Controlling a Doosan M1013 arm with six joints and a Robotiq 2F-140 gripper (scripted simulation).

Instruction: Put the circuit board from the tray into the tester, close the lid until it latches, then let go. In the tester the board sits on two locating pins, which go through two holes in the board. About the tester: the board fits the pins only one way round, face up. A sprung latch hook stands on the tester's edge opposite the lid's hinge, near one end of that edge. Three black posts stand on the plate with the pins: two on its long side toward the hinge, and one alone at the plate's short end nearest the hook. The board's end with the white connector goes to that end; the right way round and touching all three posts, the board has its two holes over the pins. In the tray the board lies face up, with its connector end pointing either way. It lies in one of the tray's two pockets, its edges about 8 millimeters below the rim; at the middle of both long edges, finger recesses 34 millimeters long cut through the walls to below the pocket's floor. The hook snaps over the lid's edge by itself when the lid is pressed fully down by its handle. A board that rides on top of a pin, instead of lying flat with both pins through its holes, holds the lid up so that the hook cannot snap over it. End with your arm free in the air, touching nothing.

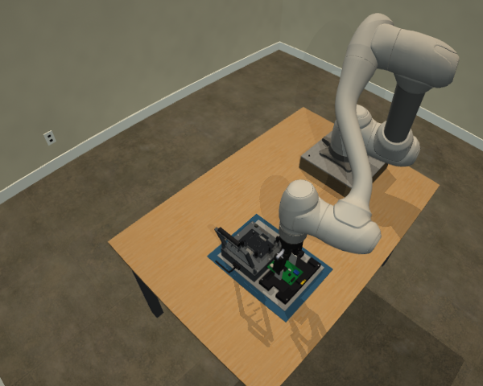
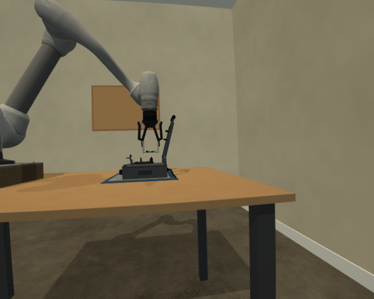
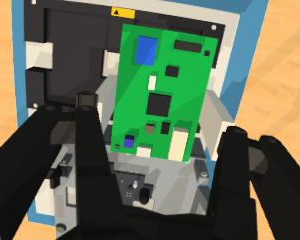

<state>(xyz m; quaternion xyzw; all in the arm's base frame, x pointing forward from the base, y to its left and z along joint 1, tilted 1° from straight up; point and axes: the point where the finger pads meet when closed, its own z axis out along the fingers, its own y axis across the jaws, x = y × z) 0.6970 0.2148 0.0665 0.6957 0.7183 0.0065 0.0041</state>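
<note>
The gripper (image 1: 286, 267) (image 2: 151, 151) (image 3: 162, 114) is shut on the long edges of the green circuit board (image 1: 292, 277) (image 3: 135, 100). The board is level and face up, raised above the tray (image 1: 311, 265) (image 3: 35, 22). In the wrist view its white connector (image 3: 178, 145) is at the end toward the tester (image 2: 144, 172) (image 3: 177, 187). The tester's lid (image 1: 233, 248) (image 2: 169, 141) stands open, leaning slightly back. The hook (image 2: 130, 158) rises on the opposite edge. Locating pins are too small or hidden to tell; the fingers and board cover part of the plate.
The tray's other pocket (image 3: 75, 60) is empty in the wrist view. A yellow label (image 1: 303, 281) (image 3: 123, 12) marks the tray's rim. Tray and tester stand side by side on a blue-edged mat (image 1: 289, 314) (image 3: 245, 50). The raised lid stands close beside the gripper's path over the tester.
</note>
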